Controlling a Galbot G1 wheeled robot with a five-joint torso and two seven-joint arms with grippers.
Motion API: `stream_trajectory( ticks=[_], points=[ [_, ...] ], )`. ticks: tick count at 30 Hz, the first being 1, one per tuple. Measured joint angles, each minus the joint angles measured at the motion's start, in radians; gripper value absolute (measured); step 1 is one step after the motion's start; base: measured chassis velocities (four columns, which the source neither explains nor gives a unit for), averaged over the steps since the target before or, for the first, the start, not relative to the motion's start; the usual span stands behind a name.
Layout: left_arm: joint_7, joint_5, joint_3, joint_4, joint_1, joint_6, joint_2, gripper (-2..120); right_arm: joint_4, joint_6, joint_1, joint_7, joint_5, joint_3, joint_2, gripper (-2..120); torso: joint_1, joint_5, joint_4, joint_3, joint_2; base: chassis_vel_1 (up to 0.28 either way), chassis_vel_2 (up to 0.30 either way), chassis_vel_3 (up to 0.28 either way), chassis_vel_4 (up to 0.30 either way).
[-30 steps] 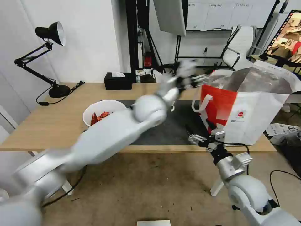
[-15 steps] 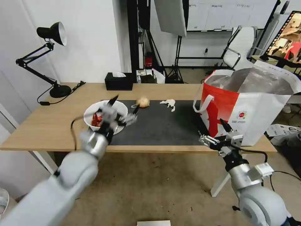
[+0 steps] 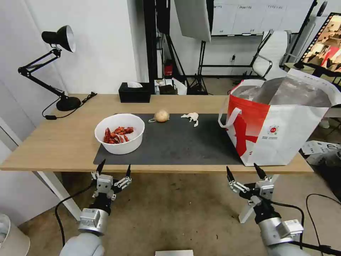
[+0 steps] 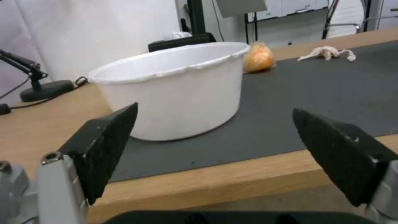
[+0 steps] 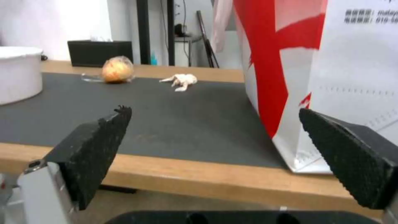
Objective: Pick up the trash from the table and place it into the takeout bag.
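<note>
Table (image 3: pixel 64 142) (grippers (image 3: pixel 114 170) (image 3: pixel 245 171) below, agape)

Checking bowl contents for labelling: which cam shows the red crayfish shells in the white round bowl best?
Head view: it looks down into the white round bowl, so the red crayfish shells show. Left wrist view sees the bowl side-on, shells hidden behind its wall. Right wrist view catches just its side at the frame edge.

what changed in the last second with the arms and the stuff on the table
The left gripper swung back from the takeout bag, past the bowl, and now hangs open below the table edge. The right gripper dropped slightly, open too. Bowl, beige lump, tissue wad and bag stayed put.
</note>
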Motion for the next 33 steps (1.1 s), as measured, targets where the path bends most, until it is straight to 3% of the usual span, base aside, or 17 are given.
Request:
stream_trajectory(
  ticks=[19, 26, 33],
  points=[
    [0.001, -0.005, 0.010, 0.016, -0.018, 0.004, 0.004, 100, -0.024, -0.008, 0.035, -0.008, 0.012, -0.040, -0.022, 100, 0.000, 0.0000, 0.0000, 0.000, 0.000, 0.000, 0.000, 0.000, 0.000],
    [0.002, -0.008, 0.010, 0.009, -0.018, 0.024, 0.009, 100, -0.053, -0.071, 0.214, -0.051, 0.129, -0.175, -0.113, 100, 0.000, 0.0001, 0.0003, 0.000, 0.000, 0.000, 0.000, 0.000, 0.000],
    [0.002, -0.009, 0.005, 0.009, -0.024, 0.030, 0.011, 100, -0.168, -0.136, 0.515, -0.053, 0.269, -0.384, -0.217, 100, 0.000, -0.0001, 0.0000, 0.000, 0.000, 0.000, 0.000, 0.000, 0.000]
  ],
)
